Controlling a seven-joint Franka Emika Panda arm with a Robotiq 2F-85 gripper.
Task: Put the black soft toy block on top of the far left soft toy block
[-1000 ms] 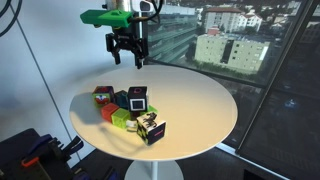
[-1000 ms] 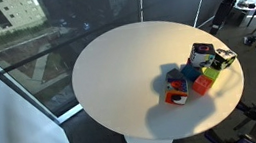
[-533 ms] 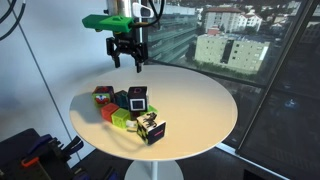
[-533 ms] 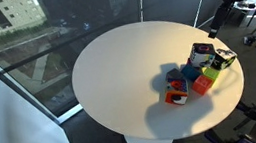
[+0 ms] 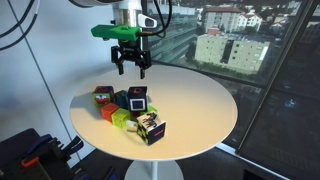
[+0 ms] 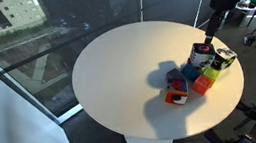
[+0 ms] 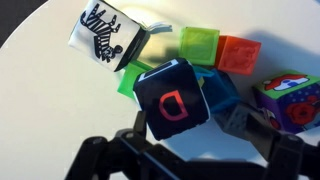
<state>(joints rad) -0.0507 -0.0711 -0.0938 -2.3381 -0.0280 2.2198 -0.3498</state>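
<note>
The black soft toy block (image 5: 137, 99) has a pale panel on one face and sits on top of the block cluster; it also shows in an exterior view (image 6: 203, 52). In the wrist view its top (image 7: 172, 100) carries a red letter D. The red block with a green patch (image 5: 103, 96) is at the far left of the cluster, and it shows in an exterior view (image 6: 178, 96). My gripper (image 5: 131, 64) hangs open and empty above the cluster, apart from all blocks. Its fingers (image 7: 200, 145) frame the black block from above.
An orange block (image 5: 108, 113), a lime-green block (image 5: 122, 121), a blue block (image 7: 220, 88) and a black-and-white patterned block (image 5: 152, 130) crowd around the black one. The round white table (image 5: 200, 105) stands beside large windows. Its edge lies close to the cluster.
My gripper has come lower and nearer to the block cluster. The arm has entered the other exterior view at the top right. The blocks have not moved.
</note>
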